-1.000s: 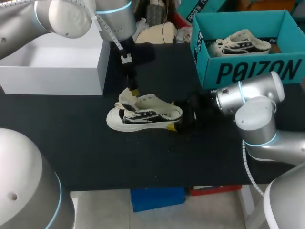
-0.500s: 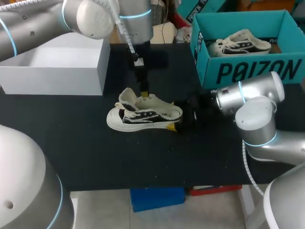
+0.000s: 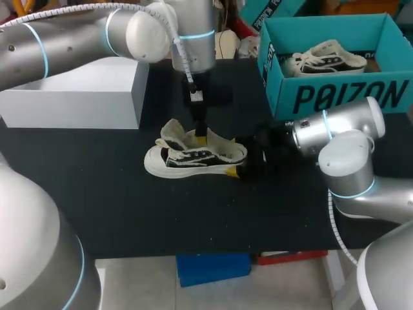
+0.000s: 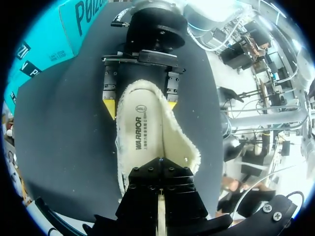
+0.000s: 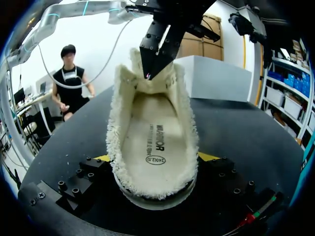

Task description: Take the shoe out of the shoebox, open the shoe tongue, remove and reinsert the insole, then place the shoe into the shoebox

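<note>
In the head view we see a low black-and-white canvas sneaker with frayed cream edges resting on its sole on the black table, toe toward our left side. It lies outside the teal cardboard shoebox, which stands well apart at the far right with a second sneaker of the same kind inside. A white rectangular box sits at the far left. Our left gripper points down into the sneaker's opening, and our right gripper is at the heel.

In the left wrist view, our left gripper has its black fingers drawn together to a point just over the cream insole inside the sneaker. We cannot tell whether they pinch anything. Ahead of it, the right gripper has one yellow tip on each side of the heel.

In the right wrist view, the sneaker fills the space between the yellow tips of our right gripper. Both tips press against the heel, so it is clamped there. The insole lies flat inside. The left gripper comes down ahead, its tip closed, near the front of the opening.
</note>
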Controlling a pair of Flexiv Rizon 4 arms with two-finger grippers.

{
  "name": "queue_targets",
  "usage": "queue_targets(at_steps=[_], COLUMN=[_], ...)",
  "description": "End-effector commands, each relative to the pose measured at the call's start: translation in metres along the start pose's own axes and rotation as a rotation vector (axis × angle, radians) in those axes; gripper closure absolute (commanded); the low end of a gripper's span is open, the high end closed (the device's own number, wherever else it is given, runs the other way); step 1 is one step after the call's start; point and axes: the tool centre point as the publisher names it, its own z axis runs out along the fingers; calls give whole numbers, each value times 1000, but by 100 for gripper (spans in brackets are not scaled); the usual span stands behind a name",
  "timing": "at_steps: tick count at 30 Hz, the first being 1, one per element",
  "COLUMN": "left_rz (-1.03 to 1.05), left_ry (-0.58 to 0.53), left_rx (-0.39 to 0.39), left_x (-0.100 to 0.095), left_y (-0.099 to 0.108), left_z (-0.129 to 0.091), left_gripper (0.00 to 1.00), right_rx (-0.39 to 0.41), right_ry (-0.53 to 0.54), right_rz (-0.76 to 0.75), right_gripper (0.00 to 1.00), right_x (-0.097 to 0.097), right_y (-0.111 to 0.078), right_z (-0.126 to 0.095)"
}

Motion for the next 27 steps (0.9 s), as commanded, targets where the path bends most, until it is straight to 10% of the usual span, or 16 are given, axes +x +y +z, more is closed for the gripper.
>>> queue_targets(at_steps=[1, 27], left_rz=[1, 7], left_ry=[35, 55], left_rx=[8, 60], left_x=[-6, 6], left_y=[1, 5], left_z=[14, 59], left_gripper=[100, 100], right_rx=[1, 1], right_ry=[-2, -2], right_rz=[1, 1], right_gripper=[100, 100], right_x=[-1, -1], right_y=[-3, -3], right_z=[3, 3])
